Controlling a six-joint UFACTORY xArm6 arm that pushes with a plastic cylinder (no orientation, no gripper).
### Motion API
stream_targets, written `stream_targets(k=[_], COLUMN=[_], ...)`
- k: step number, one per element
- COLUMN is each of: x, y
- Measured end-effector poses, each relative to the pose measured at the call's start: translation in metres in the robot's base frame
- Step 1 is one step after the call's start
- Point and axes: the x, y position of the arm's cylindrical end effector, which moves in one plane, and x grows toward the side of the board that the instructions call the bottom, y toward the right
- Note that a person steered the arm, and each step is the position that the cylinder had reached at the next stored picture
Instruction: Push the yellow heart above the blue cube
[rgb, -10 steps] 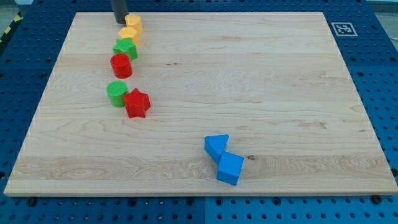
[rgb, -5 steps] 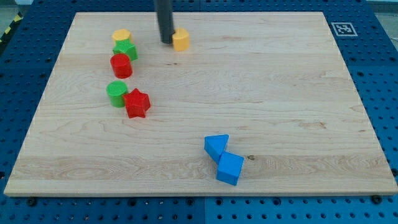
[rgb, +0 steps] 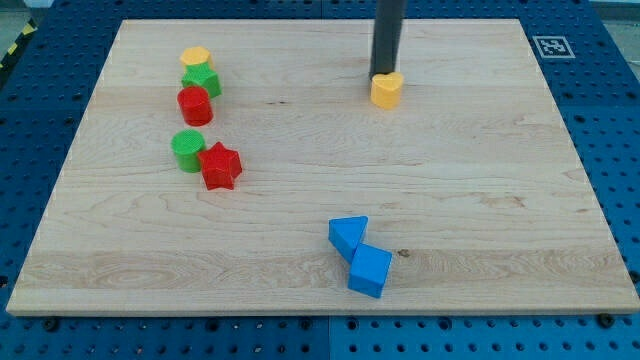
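Observation:
The yellow heart (rgb: 386, 90) lies on the wooden board (rgb: 480, 180) at upper centre-right. My tip (rgb: 384, 74) touches the heart's top edge, just above it in the view. The blue cube (rgb: 370, 270) sits near the view's bottom, well below the heart and a little to its left. A blue triangular block (rgb: 348, 235) touches the cube's upper left.
At the view's upper left stand a yellow hexagon block (rgb: 195, 58), a green block (rgb: 203, 79) and a red cylinder (rgb: 194, 105). Below them are a green cylinder (rgb: 187, 150) and a red star (rgb: 220, 165). A marker tag (rgb: 552, 46) is at the top right corner.
My tip has pushed the yellow heart from the upper left cluster rightward across the board to upper centre-right. The other blocks have not moved.

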Motion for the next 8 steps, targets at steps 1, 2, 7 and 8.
stream_targets(k=[1, 2, 7, 8], x=[0.025, 0.058, 0.097, 0.101], y=[0.016, 0.031, 0.003, -0.004])
